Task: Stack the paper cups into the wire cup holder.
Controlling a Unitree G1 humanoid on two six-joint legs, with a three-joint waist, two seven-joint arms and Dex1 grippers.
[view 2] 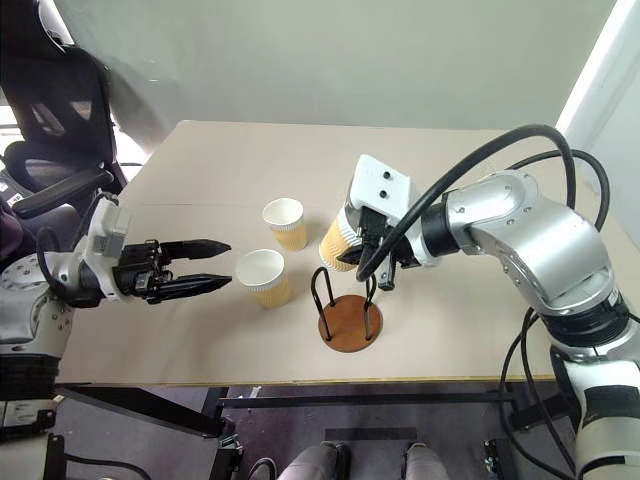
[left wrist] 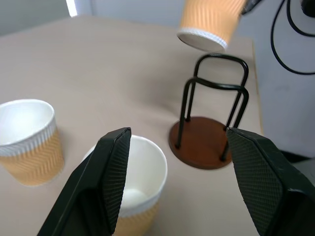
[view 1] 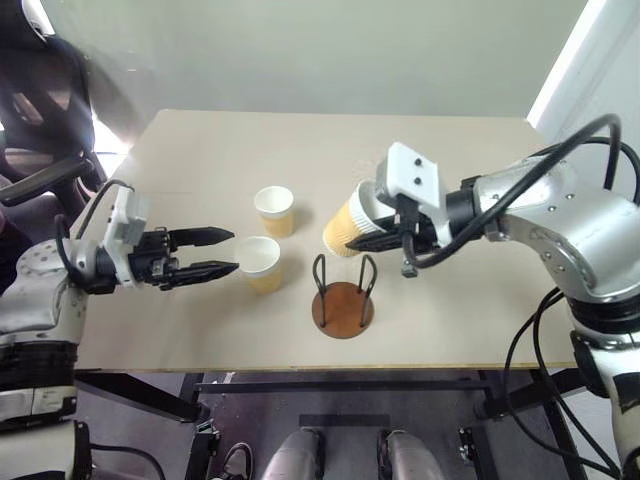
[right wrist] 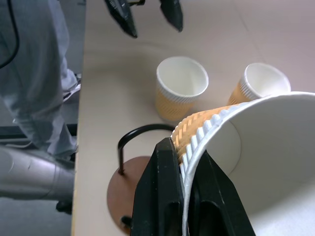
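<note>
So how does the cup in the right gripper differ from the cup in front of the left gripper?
The held cup is tilted in the air above the wire cup holder, pinched by its rim in the shut right gripper. The near cup stands upright on the table, untouched, just ahead of the open left gripper. Both are tan-yellow ribbed paper cups, white inside.

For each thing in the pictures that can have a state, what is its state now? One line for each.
Tan-yellow paper cup in the right gripper: held by its rim, tilted, above the holder.
Nearer tan-yellow paper cup: upright on the table, empty.
Farther tan-yellow paper cup: upright on the table, empty.
Black wire cup holder with reddish-brown base: upright, empty.
Left gripper: open, beside the nearer cup.
Right gripper: shut on the cup's wall.
</note>
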